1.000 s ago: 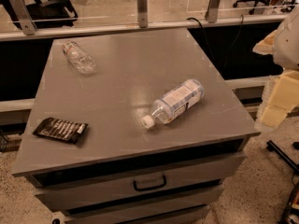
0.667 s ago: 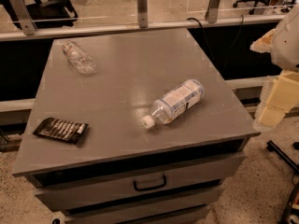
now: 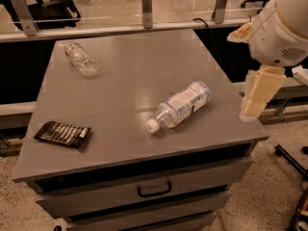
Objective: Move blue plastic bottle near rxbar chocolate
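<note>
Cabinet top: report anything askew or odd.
Both bottles lie on their sides: blue plastic bottle mid-top, smaller clear bottle far left. No spill shows; rxbar chocolate lies flat, front left; gripper hangs beyond the right edge.

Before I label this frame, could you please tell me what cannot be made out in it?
Camera view only:
- The gripper, off the table's right edge: arm above cut off by the picture's edge.
- rxbar chocolate: lettering too small to read.
- blue plastic bottle: label print too small.
- The drawers: contents hidden behind their fronts.

On the table (image 3: 130,66), big bottle (image 3: 183,105) right of centre, bar (image 3: 62,134) at front-left corner, small bottle (image 3: 82,59) back-left; gripper (image 3: 257,93) beyond right edge.
</note>
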`<state>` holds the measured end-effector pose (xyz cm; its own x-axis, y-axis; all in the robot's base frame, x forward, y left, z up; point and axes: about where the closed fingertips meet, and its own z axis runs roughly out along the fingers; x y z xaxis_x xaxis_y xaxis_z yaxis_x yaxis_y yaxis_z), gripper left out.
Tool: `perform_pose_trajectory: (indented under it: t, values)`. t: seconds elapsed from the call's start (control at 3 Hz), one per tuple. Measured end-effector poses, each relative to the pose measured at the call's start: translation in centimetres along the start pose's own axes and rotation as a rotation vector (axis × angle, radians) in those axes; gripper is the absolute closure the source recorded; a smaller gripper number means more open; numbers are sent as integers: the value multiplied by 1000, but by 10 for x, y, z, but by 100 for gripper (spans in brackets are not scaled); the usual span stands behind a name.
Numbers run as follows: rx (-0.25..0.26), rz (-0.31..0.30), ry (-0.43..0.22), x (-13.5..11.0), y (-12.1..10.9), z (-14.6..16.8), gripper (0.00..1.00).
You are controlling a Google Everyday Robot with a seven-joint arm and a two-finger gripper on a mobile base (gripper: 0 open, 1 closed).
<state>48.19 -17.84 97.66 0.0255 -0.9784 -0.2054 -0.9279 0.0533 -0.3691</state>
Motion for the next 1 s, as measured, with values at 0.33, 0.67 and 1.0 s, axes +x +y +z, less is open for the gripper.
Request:
perform_pose_trajectory:
  t: [0.33,0.67,1.0]
  values:
    - [3,-169,5,-23,-13,31,0]
    - [-40,-288,-17,-42,-14,68,0]
    - [-122,-361,-53,-57,-10,105,0]
